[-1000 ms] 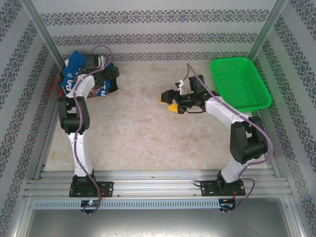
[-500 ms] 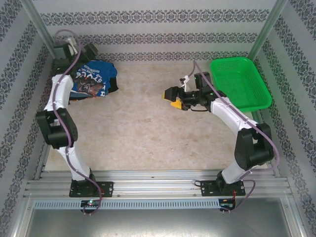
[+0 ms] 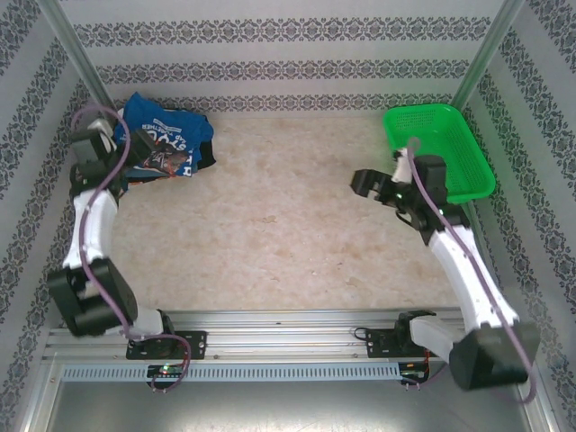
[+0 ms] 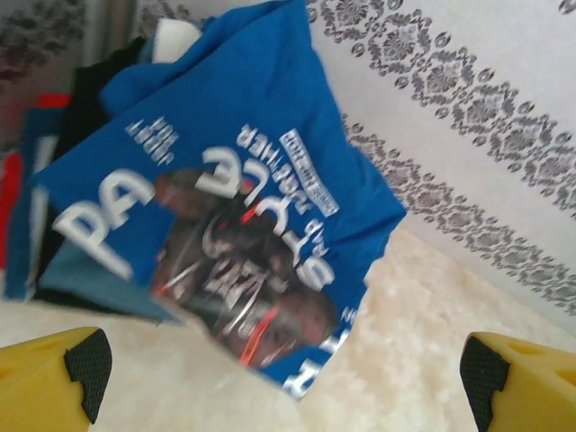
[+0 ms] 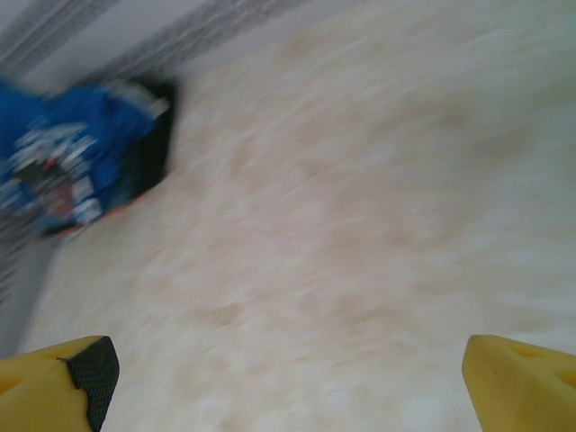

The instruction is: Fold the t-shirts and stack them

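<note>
The royal-blue t-shirt with its dark round graphic and white lettering lies on top of a pile in the table's far left corner, its far edge up against the back wall. In the left wrist view this blue t-shirt is close ahead, with dark cloth, a white bit and a red edge of other folded shirts showing beneath it. My left gripper is open and empty, just short of the pile. My right gripper is open and empty over bare table, far from the blue t-shirt.
A green plastic basket sits at the far right, right behind my right arm. Patterned walls close in the back and both sides. The left arm's wrist is near the left wall.
The left arm has pulled back towards the left wall. The right arm has swung right, towards the basket.
</note>
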### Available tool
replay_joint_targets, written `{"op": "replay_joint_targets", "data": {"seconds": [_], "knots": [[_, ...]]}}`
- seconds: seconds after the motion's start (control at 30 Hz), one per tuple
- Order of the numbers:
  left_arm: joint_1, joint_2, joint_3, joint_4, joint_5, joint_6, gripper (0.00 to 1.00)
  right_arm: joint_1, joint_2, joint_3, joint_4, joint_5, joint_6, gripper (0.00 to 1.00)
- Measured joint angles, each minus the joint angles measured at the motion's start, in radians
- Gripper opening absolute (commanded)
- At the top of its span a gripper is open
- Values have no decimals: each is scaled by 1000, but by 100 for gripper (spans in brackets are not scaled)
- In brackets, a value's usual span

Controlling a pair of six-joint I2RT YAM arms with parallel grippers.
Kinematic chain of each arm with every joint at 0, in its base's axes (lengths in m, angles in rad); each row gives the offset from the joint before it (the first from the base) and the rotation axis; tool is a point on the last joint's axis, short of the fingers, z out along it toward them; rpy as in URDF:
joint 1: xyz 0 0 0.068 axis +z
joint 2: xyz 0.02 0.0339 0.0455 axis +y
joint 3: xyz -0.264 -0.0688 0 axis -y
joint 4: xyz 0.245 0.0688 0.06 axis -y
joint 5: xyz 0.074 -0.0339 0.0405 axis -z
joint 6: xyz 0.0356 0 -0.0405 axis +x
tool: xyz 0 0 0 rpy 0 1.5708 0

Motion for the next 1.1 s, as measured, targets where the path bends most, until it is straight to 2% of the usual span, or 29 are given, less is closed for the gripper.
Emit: {"op": "replay_joint_targets", "data": {"seconds": [0.1,0.2,0.37,0.5,0.63,0.7,0.8,0.93,1.0,1.1], "knots": [[0,-192,-230,23,-72,25,100,-105,-127,-173,71,168,-35,98],[0,-306,-438,81,-135,32,100,-150,-169,-334,167,283,-76,98],[-48,-346,-687,166,-220,69,100,-155,-151,-570,378,373,-173,98],[-133,-358,-849,372,-283,134,100,-155,-61,-644,527,387,-236,98],[-177,-235,-886,565,-301,168,100,-155,56,-649,752,356,-276,98],[-194,-122,-880,714,-299,180,100,-155,138,-644,865,353,-290,98],[-218,51,-860,914,-288,213,100,-162,241,-599,921,332,-296,98],[-294,210,-837,1089,-271,288,100,-168,291,-559,1030,274,-293,98],[-314,235,-826,1106,-272,309,100,-167,329,-568,1126,264,-291,98],[-314,235,-802,1123,-273,330,100,-136,385,-558,1147,261,-312,98]]}}
